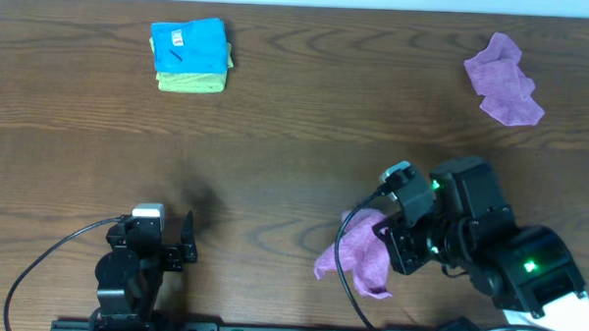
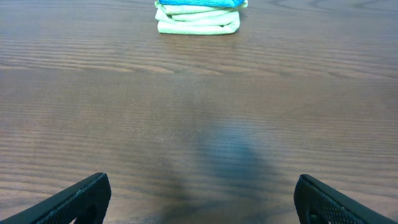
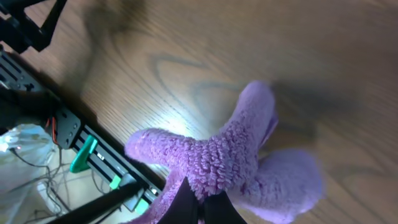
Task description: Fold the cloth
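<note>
1. The right gripper (image 1: 388,238) pinches the cloth (image 1: 355,256) near the front edge of the table (image 1: 295,146), right of centre. Its jaws are pressed together on a fold of the purple fabric.
2. In the right wrist view, the cloth (image 3: 230,155) bunches out from the dark fingertips of the right gripper (image 3: 199,208) in three fluffy lobes. The wood shows pale and shiny beneath it. Whether any part of the cloth touches the table cannot be told from here.
3. From overhead the cloth is a crumpled heap rather than a flat square. One flap points toward the front edge.
4. The left gripper (image 1: 186,242) sits near the front edge, left of centre and well apart from the cloth. The left wrist view shows the left gripper (image 2: 202,202) with its jaws spread wide and only bare wood between them.
5. A second purple cloth (image 1: 504,79) lies rumpled near the far right corner, well apart from both arms.
6. Near the far edge, left of centre, a folded blue cloth (image 1: 188,41) rests on a folded yellow-green cloth (image 1: 191,80).
7. The left wrist view looks straight across the table at that stack. The yellow-green cloth (image 2: 198,23) is only partly in view, and the blue cloth (image 2: 199,3) is cut off by the top of the frame.
</note>
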You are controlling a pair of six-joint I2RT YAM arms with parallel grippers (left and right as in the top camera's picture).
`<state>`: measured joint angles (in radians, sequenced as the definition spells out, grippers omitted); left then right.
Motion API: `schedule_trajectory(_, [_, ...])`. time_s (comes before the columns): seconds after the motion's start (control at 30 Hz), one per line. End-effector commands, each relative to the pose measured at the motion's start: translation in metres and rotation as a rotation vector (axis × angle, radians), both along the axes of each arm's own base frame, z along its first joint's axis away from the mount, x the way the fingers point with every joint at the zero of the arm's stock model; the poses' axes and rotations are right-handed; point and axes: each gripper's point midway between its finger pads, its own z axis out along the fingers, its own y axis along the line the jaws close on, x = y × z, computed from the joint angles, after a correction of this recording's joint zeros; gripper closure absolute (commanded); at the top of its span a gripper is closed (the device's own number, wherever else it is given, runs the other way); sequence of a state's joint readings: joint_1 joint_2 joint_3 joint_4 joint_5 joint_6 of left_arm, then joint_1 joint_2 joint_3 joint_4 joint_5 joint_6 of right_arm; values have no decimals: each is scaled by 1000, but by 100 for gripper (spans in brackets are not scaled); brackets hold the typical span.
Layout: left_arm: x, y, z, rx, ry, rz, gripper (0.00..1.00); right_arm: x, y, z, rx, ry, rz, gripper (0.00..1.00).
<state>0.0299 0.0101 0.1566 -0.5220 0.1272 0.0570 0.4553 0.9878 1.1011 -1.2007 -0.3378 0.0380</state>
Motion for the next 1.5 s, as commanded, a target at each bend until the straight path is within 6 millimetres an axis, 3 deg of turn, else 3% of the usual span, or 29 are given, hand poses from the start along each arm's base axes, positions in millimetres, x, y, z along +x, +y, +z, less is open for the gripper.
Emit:
schedule_trajectory(0.0, [0, 0, -5, 11, 6, -8, 5, -1, 5, -26, -8, 78, -19, 99])
schedule_trajectory(0.13, [0, 0, -5, 11, 6, -8, 4, 14, 12, -51, -15, 85, -14, 99])
schedule_trajectory(0.23, [0, 0, -5, 11, 6, -8, 5, 41, 11, -66, -75, 24, -22, 99])
schedule_trajectory(0.33, [0, 0, -5, 11, 6, -8, 5, 105, -9, -77, -229, -159, -144, 99])
schedule_trajectory(0.37, [0, 0, -5, 11, 6, -8, 5, 149, -19, -75, -275, -287, -232, 99])
schedule_trajectory(0.4, [0, 0, -5, 11, 6, -8, 5, 178, -27, -71, -297, -375, -294, 99])
schedule_trajectory(0.43, [0, 0, -5, 11, 6, -9, 5, 195, -32, -68, -311, -429, -342, 93])
schedule_trajectory(0.47, [0, 0, -5, 11, 6, -8, 5, 219, -40, -63, -329, -504, -410, 64])
schedule_trajectory(0.53, [0, 0, -5, 11, 6, -8, 5, 242, -47, -57, -356, -586, -457, 34])
schedule_trajectory(0.57, [0, 0, -5, 11, 5, -8, 5, 248, -48, -54, -365, -608, -465, 14])
schedule_trajectory(0.6, [0, 0, -4, 11, 4, -8, 5, 250, -48, -52, -368, -619, -469, 5])
schedule_trajectory(0.8, [0, 0, -4, 11, 4, -8, 4, 244, -51, -35, -341, -619, -500, 4])
schedule_trajectory(0.9, [0, 0, -4, 11, 4, -8, 5, 232, -61, -40, -306, -541, -580, 5])
schedule_trajectory(1.03, [0, 0, -4, 12, 3, -7, 4, 203, -67, -76, -215, -287, -673, 5])
schedule_trajectory(1.13, [0, 0, -4, 6, 3, -6, 5, 194, -76, -104, -166, -150, -751, 3])
schedule_trajectory(1.23, [2, 0, -1, -21, -10, 7, 5, 197, -87, -127, -115, -63, -789, 3])
schedule_trajectory(1.47, [6, 0, 9, -43, -55, 17, 5, 216, -85, -171, 101, 100, -770, 10])
